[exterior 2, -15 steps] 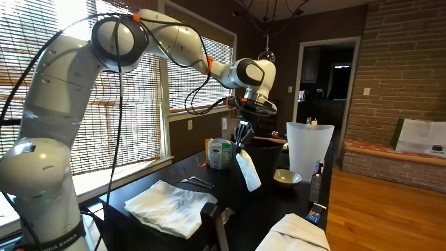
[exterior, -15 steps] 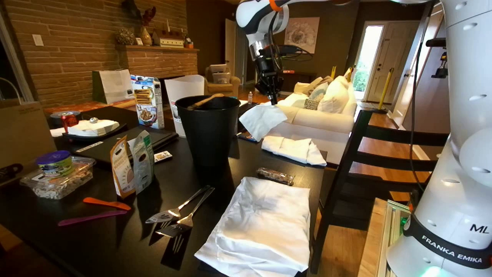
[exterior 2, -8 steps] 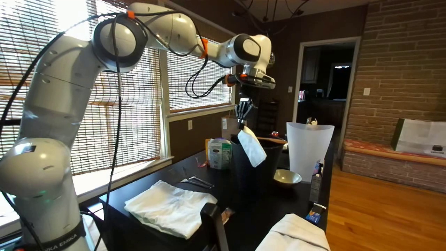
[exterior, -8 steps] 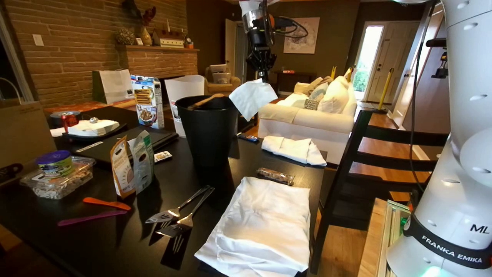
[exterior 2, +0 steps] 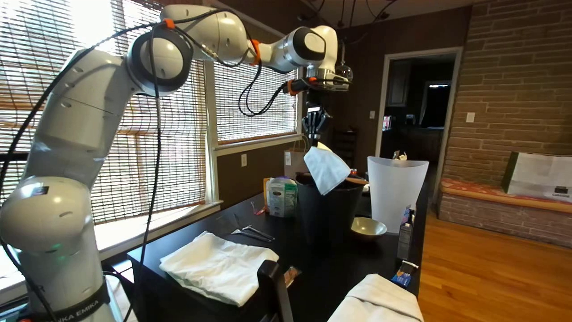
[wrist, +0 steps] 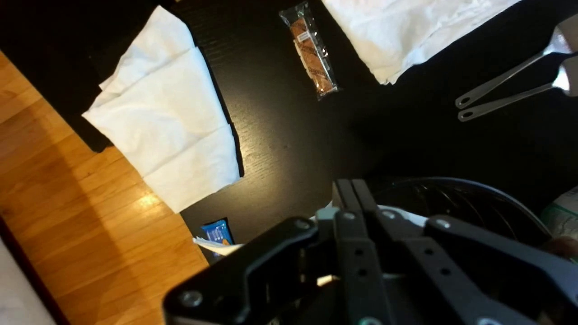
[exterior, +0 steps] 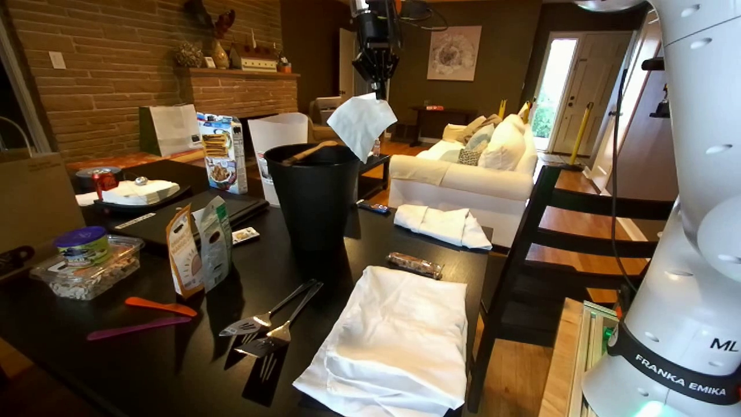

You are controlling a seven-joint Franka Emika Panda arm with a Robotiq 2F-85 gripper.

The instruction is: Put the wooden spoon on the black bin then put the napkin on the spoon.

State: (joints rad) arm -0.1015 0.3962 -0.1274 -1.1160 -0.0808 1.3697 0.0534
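My gripper (exterior: 379,94) is shut on the white napkin (exterior: 363,124) by its top edge. The napkin (exterior 2: 327,170) hangs slanting, its lower corner overlapping the rim of the black bin (exterior 2: 328,214) in both exterior views; whether it touches cannot be seen. The bin (exterior: 312,197) stands upright on the table. Across its mouth lies the wooden spoon (exterior: 310,152), partly hidden by the napkin in an exterior view, where its end (exterior 2: 356,180) shows. In the wrist view the fingertips (wrist: 345,192) are together, with part of the bin's rim (wrist: 474,184) below and to the right.
A large white folded cloth (exterior: 393,336), metal serving utensils (exterior: 275,324) and a wrapped bar (exterior: 414,264) lie near the bin. Another folded cloth (exterior: 443,225) is at the table edge. Two pouches (exterior: 200,249), a metal bowl (exterior 2: 368,226) and a white container (exterior 2: 397,194) stand around it.
The gripper has risen with the napkin in it and moved leftward in an exterior view, bringing the napkin from beside the bin up to rim height. Bin and spoon have not moved.
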